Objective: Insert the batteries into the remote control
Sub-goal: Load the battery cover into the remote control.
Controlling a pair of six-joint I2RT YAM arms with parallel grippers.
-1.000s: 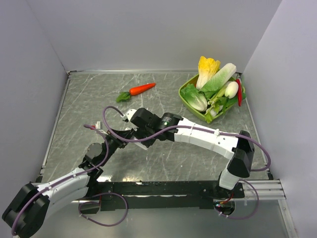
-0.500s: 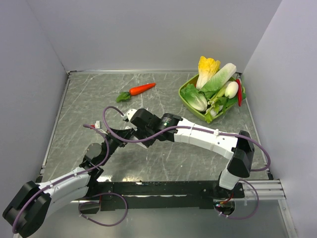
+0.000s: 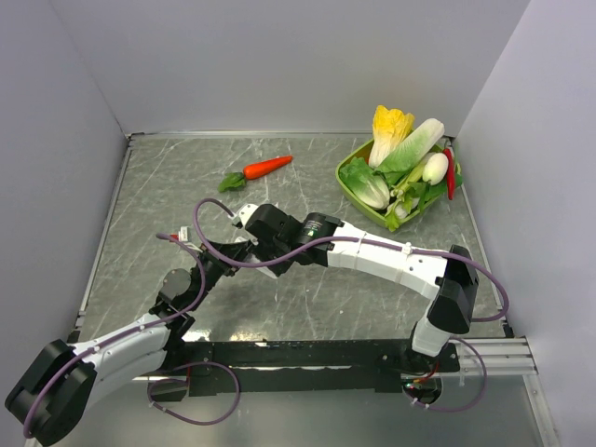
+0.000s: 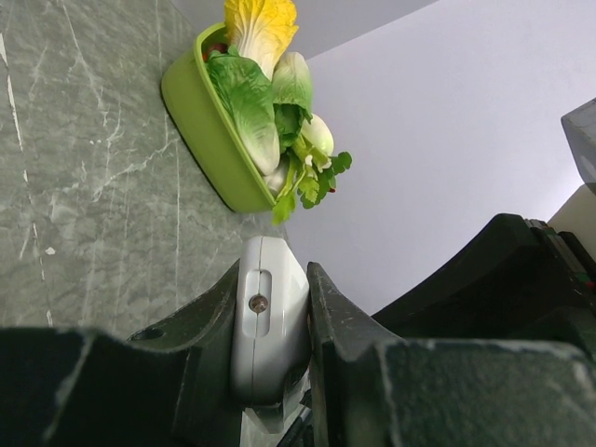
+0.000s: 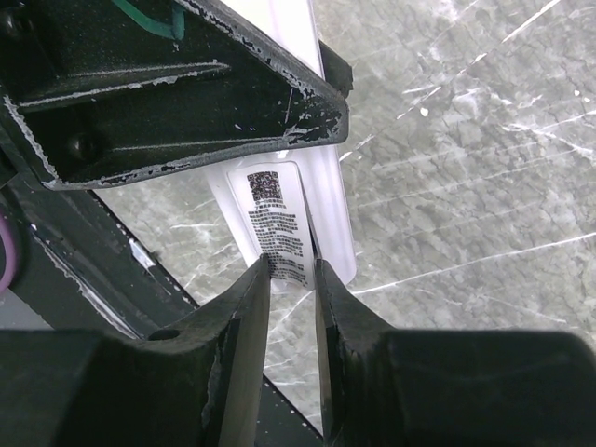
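Over the grey marbled counter [image 3: 307, 168] the left pincer [image 4: 272, 279] clamps the flat white-grey remote control [image 4: 270, 335], which the right pincer [image 5: 291, 270], almost pressed together on the labelled part, could pry loose

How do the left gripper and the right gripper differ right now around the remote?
The left gripper is shut on the remote control, one finger on each side; the right gripper has the remote's labelled part between its fingertips. The left holds the remote near the end with a screw; the right's tips point at the printed label on its back. Both are black and meet at the remote.
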